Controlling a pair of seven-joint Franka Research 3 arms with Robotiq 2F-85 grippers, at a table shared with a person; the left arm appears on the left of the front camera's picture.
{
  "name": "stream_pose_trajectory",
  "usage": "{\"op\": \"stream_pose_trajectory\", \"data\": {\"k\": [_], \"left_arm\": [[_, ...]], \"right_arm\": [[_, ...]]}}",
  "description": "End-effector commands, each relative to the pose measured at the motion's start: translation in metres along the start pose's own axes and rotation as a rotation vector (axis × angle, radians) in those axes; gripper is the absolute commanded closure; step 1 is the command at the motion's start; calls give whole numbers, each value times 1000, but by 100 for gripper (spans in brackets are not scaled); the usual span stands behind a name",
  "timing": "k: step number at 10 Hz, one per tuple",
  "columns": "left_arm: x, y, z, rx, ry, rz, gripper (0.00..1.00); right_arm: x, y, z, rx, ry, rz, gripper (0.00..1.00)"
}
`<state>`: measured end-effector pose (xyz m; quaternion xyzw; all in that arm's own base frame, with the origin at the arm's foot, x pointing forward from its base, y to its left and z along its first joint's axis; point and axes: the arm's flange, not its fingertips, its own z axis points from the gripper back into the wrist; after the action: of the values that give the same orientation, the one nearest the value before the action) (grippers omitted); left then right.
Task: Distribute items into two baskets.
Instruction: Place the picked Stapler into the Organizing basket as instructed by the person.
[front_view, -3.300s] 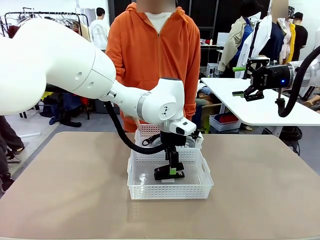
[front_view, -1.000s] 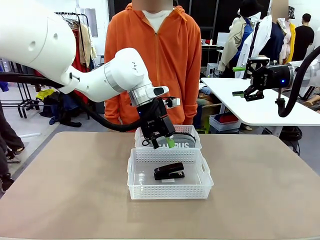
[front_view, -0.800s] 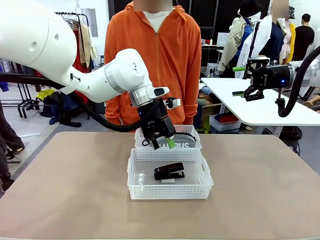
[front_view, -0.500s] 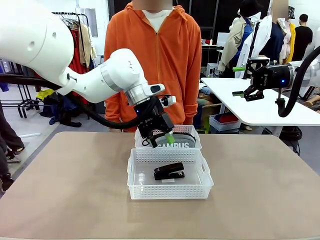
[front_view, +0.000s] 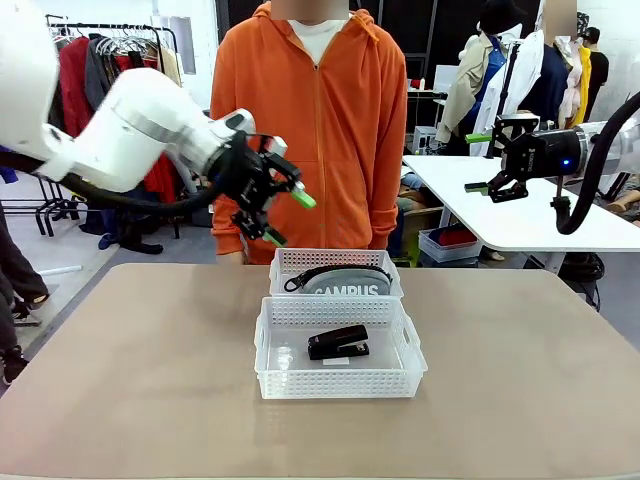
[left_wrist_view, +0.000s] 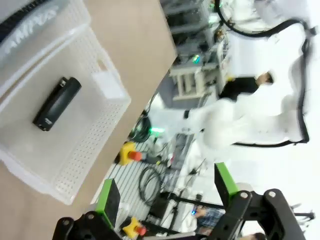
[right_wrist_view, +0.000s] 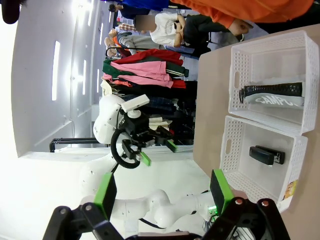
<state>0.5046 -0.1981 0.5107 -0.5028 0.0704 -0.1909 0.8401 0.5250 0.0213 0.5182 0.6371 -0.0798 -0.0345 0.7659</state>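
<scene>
Front view: white "CAMPUS" lettering on grey pouch (front_view: 345, 284) in far basket (front_view: 337, 261); both arms' fingers spread, empty.

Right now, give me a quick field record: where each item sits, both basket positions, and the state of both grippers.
near basket: translucent-white perforated plastic basket, closer to the robot, touching the far basket
far basket: matching translucent-white basket, on the person's side
stapler: small black stapler, lying on the near basket's floor
pouch: grey fabric "CAMPUS" pencil pouch with black strap, in the far basket
left gripper: open, empty, raised above the table left of the far basket
right gripper: open, empty, high at the right, away from the baskets
</scene>
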Motion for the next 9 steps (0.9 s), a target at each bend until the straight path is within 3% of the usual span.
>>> {"op": "stream_pose_trajectory", "data": {"k": [1,3,6,9], "left_arm": [[-29,19,31,-126,-134,26,0],[-45,43,74,-275,-226,7,0],[-64,75,115,-378,-337,6,0],[-72,71,130,-443,-405,5,0]], "right_arm": [[0,4,0,21,-10,1,0],[0,4,0,21,-10,1,0],[0,4,0,21,-10,1,0],[0,4,0,21,-10,1,0]]}}
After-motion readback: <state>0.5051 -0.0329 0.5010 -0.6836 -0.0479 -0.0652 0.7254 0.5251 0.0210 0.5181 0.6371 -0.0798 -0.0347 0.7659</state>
